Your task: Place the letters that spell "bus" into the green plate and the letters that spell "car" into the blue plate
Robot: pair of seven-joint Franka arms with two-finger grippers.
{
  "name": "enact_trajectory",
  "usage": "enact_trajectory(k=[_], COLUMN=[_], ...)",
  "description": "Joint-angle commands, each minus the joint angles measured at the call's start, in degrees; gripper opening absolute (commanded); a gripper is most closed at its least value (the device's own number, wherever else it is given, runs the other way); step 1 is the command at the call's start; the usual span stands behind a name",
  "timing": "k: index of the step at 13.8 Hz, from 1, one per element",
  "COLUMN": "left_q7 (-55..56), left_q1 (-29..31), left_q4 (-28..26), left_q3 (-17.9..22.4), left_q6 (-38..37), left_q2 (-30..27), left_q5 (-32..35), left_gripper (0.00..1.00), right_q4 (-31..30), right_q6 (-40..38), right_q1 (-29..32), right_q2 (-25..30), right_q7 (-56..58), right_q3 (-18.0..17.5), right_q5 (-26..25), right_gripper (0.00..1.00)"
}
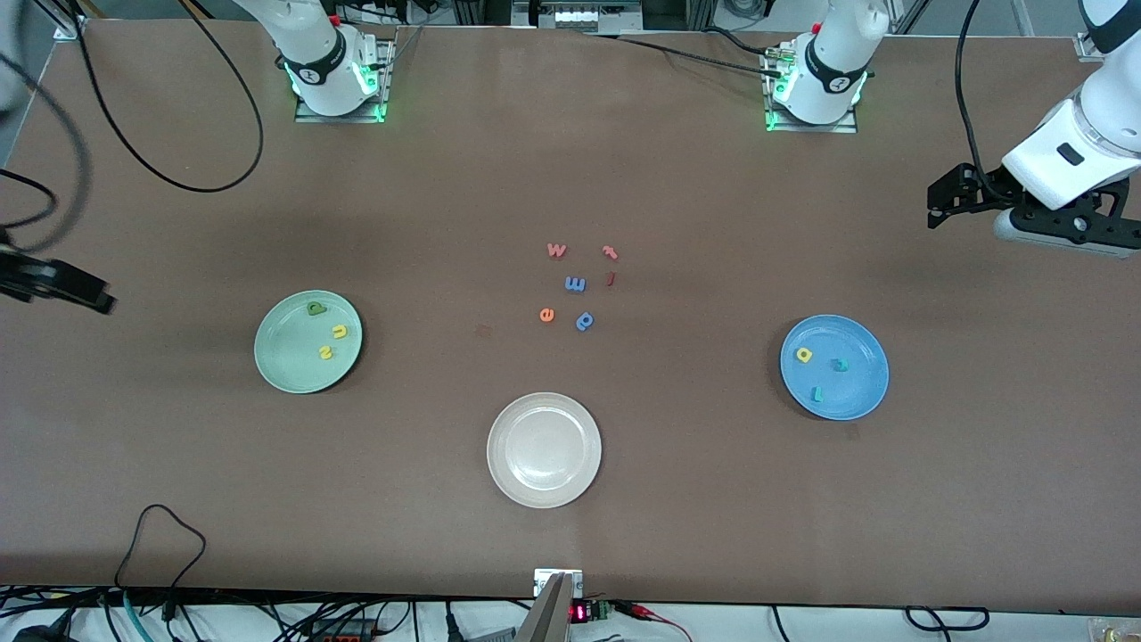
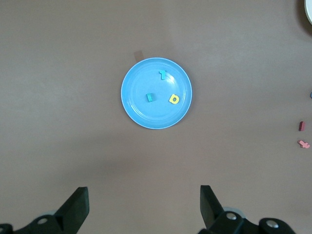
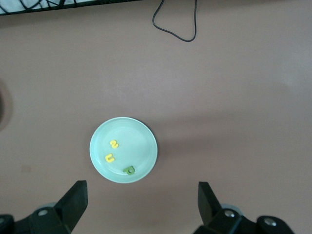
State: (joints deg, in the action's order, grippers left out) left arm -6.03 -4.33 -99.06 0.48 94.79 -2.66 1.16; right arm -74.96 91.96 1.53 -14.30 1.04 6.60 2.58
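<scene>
Nearest the camera on the brown tabletop sits one cream plate, empty. One green plate, toward the right arm's end, carries three letters: green b, yellow u, yellow s. One blue plate, toward the left arm's end, carries three: yellow a, teal c, teal r. The sorting looks complete, with both arms pulled back high: left pincer and right pincer are wide and empty. Six loose letters lie between the plates.
</scene>
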Motion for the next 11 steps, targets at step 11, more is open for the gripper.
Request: enact_trajectory(k=[11], left_q7=[0.05], left_q1=[0.02], left_q4=[0.54], left_q3=[0.13], left_q6=[-0.92], left_q2=[-0.24], left_q5=[0.86], left_gripper=[1.0], right_q4=[-25.68], right_q6=[3.24], right_q1=[1.01], right_q2=[19.04], right_q7=[1.25], right_q3=[-3.08], right_q5=[-3.11], right_gripper=[1.0])
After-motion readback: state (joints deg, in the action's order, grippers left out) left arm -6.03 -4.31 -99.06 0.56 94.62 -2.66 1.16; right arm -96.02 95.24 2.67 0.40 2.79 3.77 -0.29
